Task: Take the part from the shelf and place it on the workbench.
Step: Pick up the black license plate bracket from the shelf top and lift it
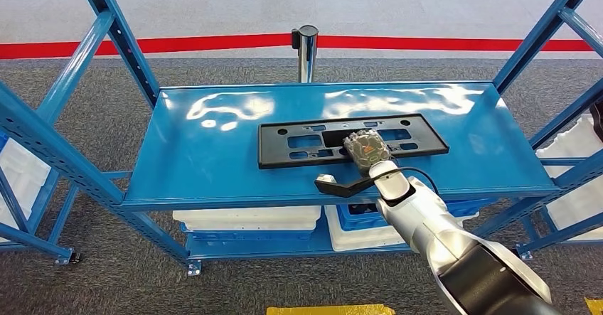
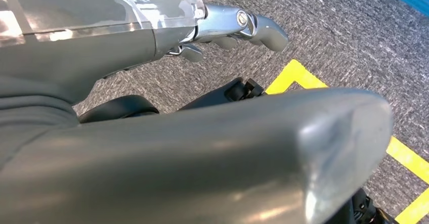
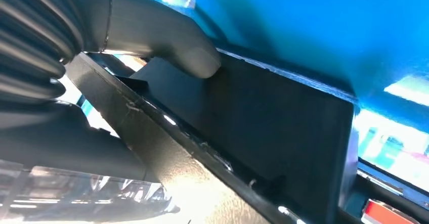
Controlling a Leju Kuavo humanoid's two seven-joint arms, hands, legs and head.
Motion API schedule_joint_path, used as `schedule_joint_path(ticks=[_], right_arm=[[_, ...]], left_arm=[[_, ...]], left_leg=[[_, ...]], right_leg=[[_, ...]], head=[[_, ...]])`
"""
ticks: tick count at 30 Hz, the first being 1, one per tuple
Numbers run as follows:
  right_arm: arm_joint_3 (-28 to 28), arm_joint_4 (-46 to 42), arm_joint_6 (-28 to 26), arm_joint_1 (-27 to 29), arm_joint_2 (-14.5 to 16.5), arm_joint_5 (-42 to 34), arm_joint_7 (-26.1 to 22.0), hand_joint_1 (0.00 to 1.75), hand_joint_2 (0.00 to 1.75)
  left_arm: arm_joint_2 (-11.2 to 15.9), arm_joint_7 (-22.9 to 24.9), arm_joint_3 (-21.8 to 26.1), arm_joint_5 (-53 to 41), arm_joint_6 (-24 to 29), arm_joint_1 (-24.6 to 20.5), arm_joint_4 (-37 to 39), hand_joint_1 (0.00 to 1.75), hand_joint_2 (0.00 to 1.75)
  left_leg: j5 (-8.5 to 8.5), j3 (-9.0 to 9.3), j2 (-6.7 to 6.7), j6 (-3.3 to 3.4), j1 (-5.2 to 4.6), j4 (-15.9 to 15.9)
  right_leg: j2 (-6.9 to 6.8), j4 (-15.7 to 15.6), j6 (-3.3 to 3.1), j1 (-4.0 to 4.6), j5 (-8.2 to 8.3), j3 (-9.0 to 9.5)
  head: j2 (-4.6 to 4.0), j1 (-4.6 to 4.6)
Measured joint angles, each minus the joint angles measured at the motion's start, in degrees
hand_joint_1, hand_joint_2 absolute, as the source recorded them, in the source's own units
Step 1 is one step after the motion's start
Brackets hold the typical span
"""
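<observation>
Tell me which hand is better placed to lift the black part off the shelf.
Right. The right hand is already on the black part on the blue shelf, its thumb pressing the part's face. The left hand hangs over the carpet.

One black part [image 1: 352, 139] on blue shelf [image 1: 213, 166], one chrome post [image 1: 306, 48] behind, two robot hands: right [image 1: 364, 148], left [image 2: 238, 29].

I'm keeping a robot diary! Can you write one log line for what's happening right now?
stage: grasping | right hand: grips black part at near edge | part: flat on blue shelf | left hand: hangs over carpet, holds nothing
</observation>
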Motion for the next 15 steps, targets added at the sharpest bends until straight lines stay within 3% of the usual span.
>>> schedule_joint_path(ticks=[5, 9, 13, 15], right_arm=[[-0.3, 0.0, -0.6, 0.1, 0.0, -0.1, -0.7, 1.75, 1.75], [-1.3, -0.4, -4.7, 0.1, 0.0, -2.5, -3.5, 1.75, 1.75], [-4.7, -7.7, -12.5, -0.2, -1.8, -8.0, -8.8, 1.75, 1.75], [-6.8, -15.1, -13.1, -0.1, -3.5, -10.2, -9.9, 1.75, 1.75]], left_arm=[[0.0, -0.1, 0.0, 0.1, 0.0, -0.1, 0.0, 0.00, 0.00], [0.0, -1.3, 0.0, 0.3, 0.6, -0.2, 0.0, 0.00, 1.75], [0.0, -4.8, 0.0, 0.4, 3.0, -0.2, 0.0, 0.00, 1.75], [0.1, -5.9, 0.0, 0.7, 4.0, 0.0, 0.0, 0.00, 1.75]], left_leg=[[0.00, -0.01, -0.01, 0.00, 0.00, 0.0], [0.00, -0.04, -0.01, 0.00, -0.01, 0.0], [0.00, -0.08, -0.05, 0.00, -0.01, 0.0], [0.00, -0.10, -0.10, 0.00, -0.02, 0.0]], right_leg=[[0.00, 0.0, 0.00, 0.00, 0.00, 0.00], [0.00, 0.0, 0.01, 0.00, 0.01, -0.01], [-0.01, 0.0, 0.01, 0.00, 0.01, -0.04], [-0.03, 0.0, 0.00, -0.01, 0.01, -0.04]], head=[[0.00, 0.02], [0.00, 0.02], [0.00, -0.02], [0.00, -0.01]])
